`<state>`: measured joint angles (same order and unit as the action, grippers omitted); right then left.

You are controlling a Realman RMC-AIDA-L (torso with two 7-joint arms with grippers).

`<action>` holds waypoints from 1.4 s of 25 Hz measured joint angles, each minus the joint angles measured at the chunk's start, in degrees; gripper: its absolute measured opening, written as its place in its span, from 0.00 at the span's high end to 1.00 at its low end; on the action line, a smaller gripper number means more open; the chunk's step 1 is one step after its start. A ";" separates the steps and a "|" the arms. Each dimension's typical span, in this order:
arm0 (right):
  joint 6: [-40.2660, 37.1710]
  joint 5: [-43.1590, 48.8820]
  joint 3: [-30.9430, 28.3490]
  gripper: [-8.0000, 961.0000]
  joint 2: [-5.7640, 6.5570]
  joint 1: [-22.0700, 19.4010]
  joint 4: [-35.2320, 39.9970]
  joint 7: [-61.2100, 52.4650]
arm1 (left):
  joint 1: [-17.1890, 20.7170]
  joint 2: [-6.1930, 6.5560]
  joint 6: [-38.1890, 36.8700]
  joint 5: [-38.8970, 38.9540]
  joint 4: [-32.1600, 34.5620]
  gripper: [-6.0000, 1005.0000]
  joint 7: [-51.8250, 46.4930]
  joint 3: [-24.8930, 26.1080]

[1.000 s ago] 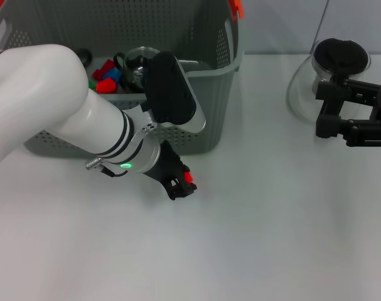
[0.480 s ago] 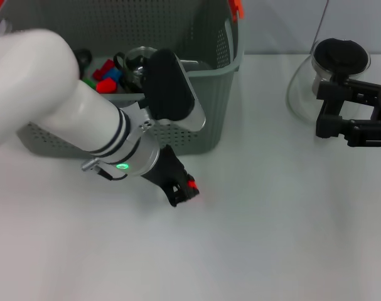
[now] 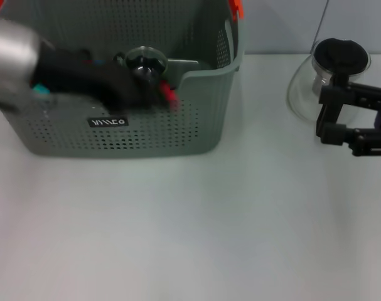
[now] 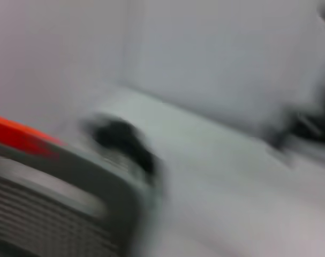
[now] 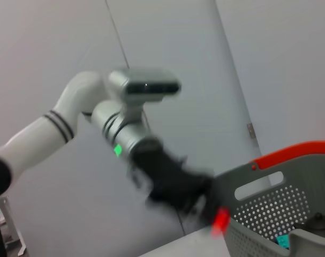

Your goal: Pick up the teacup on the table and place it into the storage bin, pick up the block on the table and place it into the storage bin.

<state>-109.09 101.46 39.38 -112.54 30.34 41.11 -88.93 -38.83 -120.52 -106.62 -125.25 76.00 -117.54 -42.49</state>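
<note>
White table, grey wall behind, left pincer gripping red block over storage bin, right pincer state unclear.

white table: seen across the lower and middle frame | glass carafe: set at the upper right of the head view, on the table, black lid seen on top | pale grey wall: seen along the upper edge
</note>
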 joint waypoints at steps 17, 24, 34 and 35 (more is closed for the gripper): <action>-0.78 1.12 0.53 0.02 0.32 0.36 0.43 1.13 | -8.51 9.55 33.53 -8.35 -20.78 0.66 -5.35 2.20; -2.81 1.12 0.05 0.02 1.07 -0.24 0.40 3.86 | -2.31 8.26 9.44 7.94 -13.45 0.38 -0.19 8.40; 0.10 6.90 0.65 0.02 0.23 1.19 -0.42 9.54 | 7.49 1.22 -5.41 14.30 -18.36 0.07 21.43 1.24; 1.18 8.34 0.66 0.02 -0.30 1.86 -0.56 10.06 | 7.65 1.15 -4.93 13.85 -19.49 0.05 22.77 0.81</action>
<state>-107.91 109.80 40.04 -112.84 32.20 40.55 -78.87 -31.18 -119.37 -111.54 -111.40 56.51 -94.77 -41.68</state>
